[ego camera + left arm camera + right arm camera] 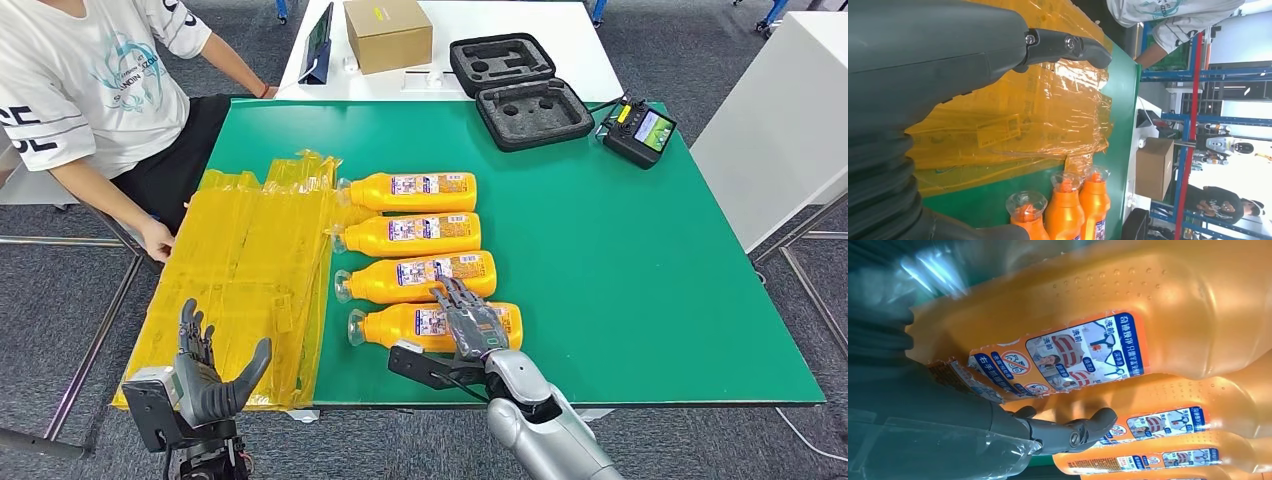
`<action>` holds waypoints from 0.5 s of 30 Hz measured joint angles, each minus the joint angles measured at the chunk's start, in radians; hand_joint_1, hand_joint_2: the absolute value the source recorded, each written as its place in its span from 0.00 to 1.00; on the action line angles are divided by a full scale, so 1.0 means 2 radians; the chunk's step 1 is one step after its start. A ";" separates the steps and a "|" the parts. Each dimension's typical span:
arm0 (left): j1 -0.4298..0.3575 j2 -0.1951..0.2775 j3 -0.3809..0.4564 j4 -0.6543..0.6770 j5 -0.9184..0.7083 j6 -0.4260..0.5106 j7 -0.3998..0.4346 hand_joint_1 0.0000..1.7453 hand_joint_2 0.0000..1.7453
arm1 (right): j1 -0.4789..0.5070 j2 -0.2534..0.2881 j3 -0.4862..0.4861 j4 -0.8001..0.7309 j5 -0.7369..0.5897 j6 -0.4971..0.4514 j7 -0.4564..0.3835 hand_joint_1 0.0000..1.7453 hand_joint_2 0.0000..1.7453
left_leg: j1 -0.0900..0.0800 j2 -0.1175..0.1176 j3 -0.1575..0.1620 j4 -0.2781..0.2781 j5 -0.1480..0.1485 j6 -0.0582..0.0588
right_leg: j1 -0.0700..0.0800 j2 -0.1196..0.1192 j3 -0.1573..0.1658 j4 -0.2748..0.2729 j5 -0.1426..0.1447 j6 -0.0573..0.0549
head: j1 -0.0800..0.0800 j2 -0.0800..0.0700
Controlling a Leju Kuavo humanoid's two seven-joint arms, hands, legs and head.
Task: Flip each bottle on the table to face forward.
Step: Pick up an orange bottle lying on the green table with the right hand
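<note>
Nearest, the right hand (472, 325) lies with fingers spread flat on the closest bottle (400, 326); whether it grips is unclear. Four bottles lie in a row on the green counter (640, 280), seemingly none flipped yet. Left hand (205, 375) hovers open, empty.

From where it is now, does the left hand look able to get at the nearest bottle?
Probably yes. The left hand hovers open at the table's near edge over the yellow plastic sheet; nothing stands between it and the nearest bottle, but the right hand already rests on that bottle.
</note>
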 joint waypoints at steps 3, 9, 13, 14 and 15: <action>0.000 -0.001 0.001 0.000 0.000 0.000 0.000 0.00 1.00 | 0.000 0.000 0.001 0.000 0.000 0.000 0.000 0.16 1.00 | 0.000 0.000 0.000 0.000 0.000 0.000 | 0.000 0.000 0.000 0.000 0.000 0.000 | 0.000 0.000; 0.002 -0.002 0.003 0.000 0.001 0.001 0.000 0.00 1.00 | 0.000 0.000 0.004 0.000 0.002 0.007 0.001 0.97 1.00 | 0.000 0.000 0.000 0.000 0.000 0.000 | 0.000 0.000 0.000 0.000 0.000 0.000 | 0.000 0.000; 0.003 -0.003 0.006 0.000 0.002 0.000 0.002 0.00 1.00 | -0.004 0.000 0.004 0.000 0.003 0.014 0.001 1.00 1.00 | 0.000 0.000 0.001 0.000 0.000 0.000 | 0.000 0.000 0.000 0.000 0.000 0.000 | 0.000 0.000; 0.004 -0.004 0.006 0.000 0.003 -0.001 0.003 0.00 1.00 | -0.005 0.000 0.004 0.001 0.002 0.016 0.001 1.00 1.00 | 0.000 0.000 0.001 0.000 0.000 0.000 | 0.000 0.000 0.000 0.000 0.000 0.000 | 0.000 0.000; 0.004 -0.004 0.007 0.000 0.004 -0.001 0.003 0.00 1.00 | -0.006 0.000 0.004 0.001 0.002 0.018 0.001 1.00 1.00 | 0.000 0.000 0.001 0.000 0.000 0.000 | 0.000 0.000 0.000 0.000 0.000 0.000 | 0.000 0.000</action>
